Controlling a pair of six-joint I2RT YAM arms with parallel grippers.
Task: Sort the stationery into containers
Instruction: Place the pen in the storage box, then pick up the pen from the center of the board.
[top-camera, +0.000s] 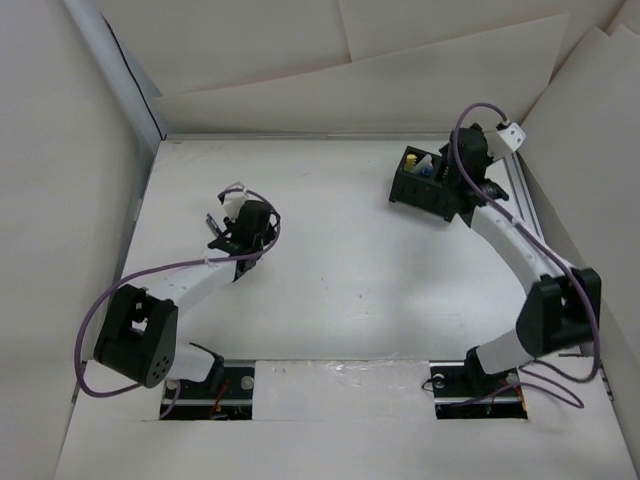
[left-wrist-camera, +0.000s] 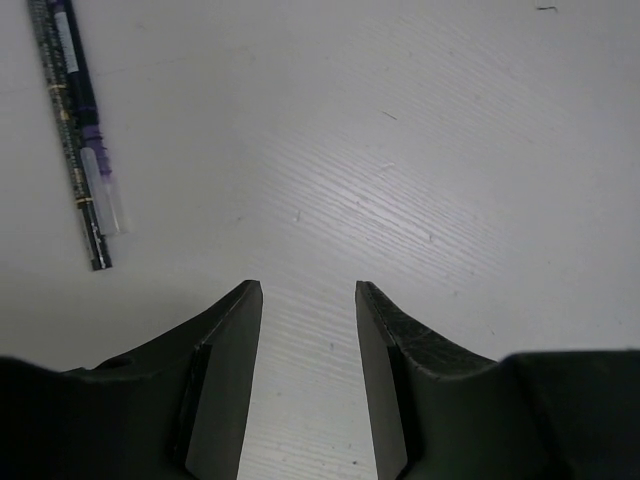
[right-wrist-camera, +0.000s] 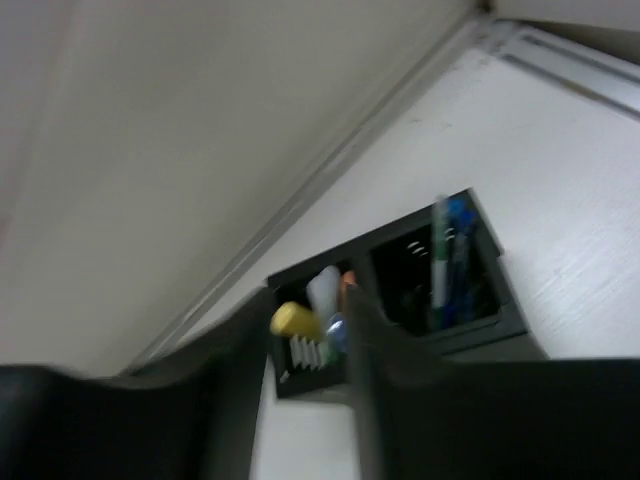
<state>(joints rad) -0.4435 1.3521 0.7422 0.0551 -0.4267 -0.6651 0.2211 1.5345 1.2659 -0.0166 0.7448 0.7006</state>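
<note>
Two slim pens lie side by side on the white table: a dark patterned pen (left-wrist-camera: 72, 150) and a purple and clear pen (left-wrist-camera: 98, 165), also seen as a dark sliver (top-camera: 212, 224). My left gripper (left-wrist-camera: 308, 300) hovers just right of them, open and empty. The black two-compartment container (right-wrist-camera: 400, 340) stands at the back right (top-camera: 418, 182). One compartment holds a yellow-capped marker (right-wrist-camera: 294, 320) with white and orange pieces. The other holds blue and green pens (right-wrist-camera: 447, 262). My right gripper (right-wrist-camera: 305, 315) hangs over the container, jaws partly open, well above the yellow cap; the view is blurred.
White paper walls (top-camera: 300, 60) enclose the table on the left, back and right. An aluminium rail (top-camera: 520, 190) runs along the right edge beside the container. Both arm bases sit at the near edge, with purple cables looping off each arm.
</note>
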